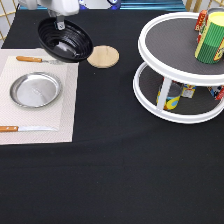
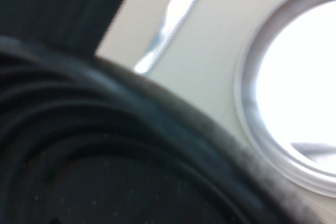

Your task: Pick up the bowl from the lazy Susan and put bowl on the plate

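**Bowl aloft, off the turntable**

The shallow glossy black ribbed bowl [image 1: 65, 40] hangs tilted from my pincer [image 1: 60, 25], which is clamped on its far rim at the far left of the table; its near edge overlaps the pale placemat [image 1: 65, 100]; close up, its dark ribs [image 2: 97, 165] fill my wrist view beside the bright plate rim [image 2: 259, 130]; the round shiny silver metal plate [image 1: 36, 90] lies nearer on that mat; a round wooden coaster [image 1: 103, 56] sits just right of the bowl; the white two-tier lazy Susan [image 1: 150, 45] stands well apart at the right.
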You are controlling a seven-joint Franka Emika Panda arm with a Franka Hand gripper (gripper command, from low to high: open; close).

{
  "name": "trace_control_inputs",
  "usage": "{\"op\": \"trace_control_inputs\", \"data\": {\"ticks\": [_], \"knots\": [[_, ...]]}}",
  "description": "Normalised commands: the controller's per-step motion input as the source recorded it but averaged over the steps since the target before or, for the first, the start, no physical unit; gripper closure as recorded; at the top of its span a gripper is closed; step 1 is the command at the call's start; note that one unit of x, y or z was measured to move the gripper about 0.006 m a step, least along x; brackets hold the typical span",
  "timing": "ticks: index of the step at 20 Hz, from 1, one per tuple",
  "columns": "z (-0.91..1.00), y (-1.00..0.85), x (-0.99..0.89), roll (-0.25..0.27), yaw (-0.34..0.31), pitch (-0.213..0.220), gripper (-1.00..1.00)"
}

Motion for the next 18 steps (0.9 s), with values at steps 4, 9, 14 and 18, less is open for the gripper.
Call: {"op": "trace_control_inputs", "data": {"ticks": [4,9,14,18], "knots": [[-0.4,-0.29,-0.24,0.053,-0.26,0.002,1.0],[-0.43,-0.29,-0.22,0.046,-0.263,0.0,1.0],[-0.35,-0.33,-0.16,0.053,-0.24,0.002,1.0],[-0.16,-0.43,-0.02,0.122,-0.167,0.032,1.0]]}}
